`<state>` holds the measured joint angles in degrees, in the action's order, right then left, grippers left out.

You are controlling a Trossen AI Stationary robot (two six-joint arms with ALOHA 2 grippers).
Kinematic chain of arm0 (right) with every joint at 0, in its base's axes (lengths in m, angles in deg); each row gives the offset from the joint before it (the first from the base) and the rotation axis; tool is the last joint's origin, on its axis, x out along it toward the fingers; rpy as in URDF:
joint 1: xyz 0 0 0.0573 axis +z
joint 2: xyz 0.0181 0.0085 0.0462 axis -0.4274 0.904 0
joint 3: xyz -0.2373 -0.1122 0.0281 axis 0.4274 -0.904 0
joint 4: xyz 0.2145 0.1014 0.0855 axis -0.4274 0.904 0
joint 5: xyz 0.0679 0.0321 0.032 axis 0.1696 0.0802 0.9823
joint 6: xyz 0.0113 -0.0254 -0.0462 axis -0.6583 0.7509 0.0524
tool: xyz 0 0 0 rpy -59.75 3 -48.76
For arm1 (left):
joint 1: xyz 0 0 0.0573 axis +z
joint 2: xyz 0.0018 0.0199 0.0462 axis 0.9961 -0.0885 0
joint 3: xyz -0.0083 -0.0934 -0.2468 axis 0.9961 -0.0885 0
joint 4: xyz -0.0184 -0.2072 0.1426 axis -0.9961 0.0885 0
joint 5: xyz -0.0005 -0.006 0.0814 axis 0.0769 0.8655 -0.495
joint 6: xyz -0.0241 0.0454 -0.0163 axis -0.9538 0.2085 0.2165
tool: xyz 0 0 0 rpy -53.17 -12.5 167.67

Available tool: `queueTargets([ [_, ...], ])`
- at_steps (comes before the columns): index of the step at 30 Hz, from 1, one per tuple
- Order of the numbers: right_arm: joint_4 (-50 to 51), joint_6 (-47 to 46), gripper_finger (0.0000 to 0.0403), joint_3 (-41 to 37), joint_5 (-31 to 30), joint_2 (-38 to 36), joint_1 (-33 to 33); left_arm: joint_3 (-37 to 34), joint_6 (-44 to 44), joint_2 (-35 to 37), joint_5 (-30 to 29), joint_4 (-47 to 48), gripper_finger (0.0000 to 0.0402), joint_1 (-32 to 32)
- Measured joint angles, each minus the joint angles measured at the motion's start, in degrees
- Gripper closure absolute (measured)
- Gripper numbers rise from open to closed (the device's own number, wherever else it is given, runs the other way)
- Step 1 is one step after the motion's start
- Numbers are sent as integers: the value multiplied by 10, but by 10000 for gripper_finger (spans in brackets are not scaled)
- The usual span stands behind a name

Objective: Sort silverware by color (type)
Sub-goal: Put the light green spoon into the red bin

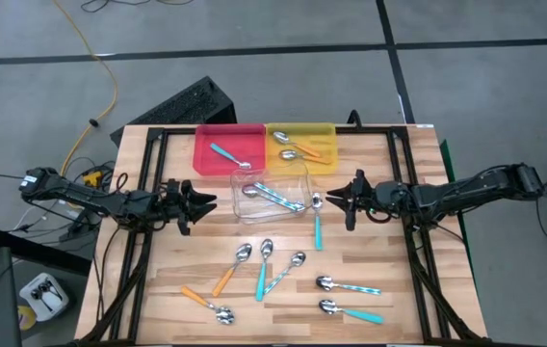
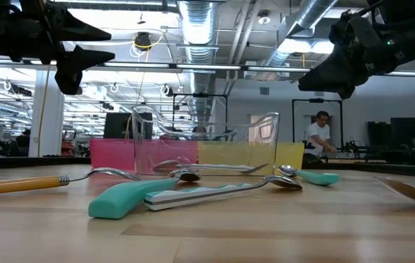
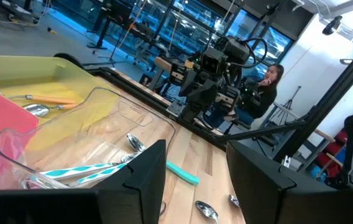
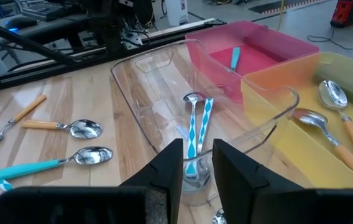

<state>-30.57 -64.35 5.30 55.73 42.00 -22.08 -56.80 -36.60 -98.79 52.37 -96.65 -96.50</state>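
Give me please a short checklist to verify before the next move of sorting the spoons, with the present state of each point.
1. Left gripper empty, its fingers apart: ok.
2. Right gripper holds nothing in the right wrist view: ok; whether its fingers are wide enough for a grasp: cannot tell.
3. Red tray holds only a teal spoon: ok.
4. Yellow tray holds only orange spoons: ok.
5. Clear tray holds the striped pale blue spoons: ok.
6. All spoons sorted: not ok; several lie loose on the table, among them a teal spoon beside the clear tray.
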Motion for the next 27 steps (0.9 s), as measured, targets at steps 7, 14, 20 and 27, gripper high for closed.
queueTargets([
  [7, -1, 0, 290, 0, 0, 0, 0, 0, -4, 0, 0, 0, 248, 0],
  [14, -9, 0, 290, 0, 0, 0, 0, 0, -4, 0, 3, -24, 248, 0],
  [20, -42, 8, 290, 0, -1, 0, 0, 0, -2, 0, 14, -31, 248, 0],
  [27, -68, 35, 290, 0, -1, 0, 0, 0, 11, 0, 33, -50, 248, 0],
])
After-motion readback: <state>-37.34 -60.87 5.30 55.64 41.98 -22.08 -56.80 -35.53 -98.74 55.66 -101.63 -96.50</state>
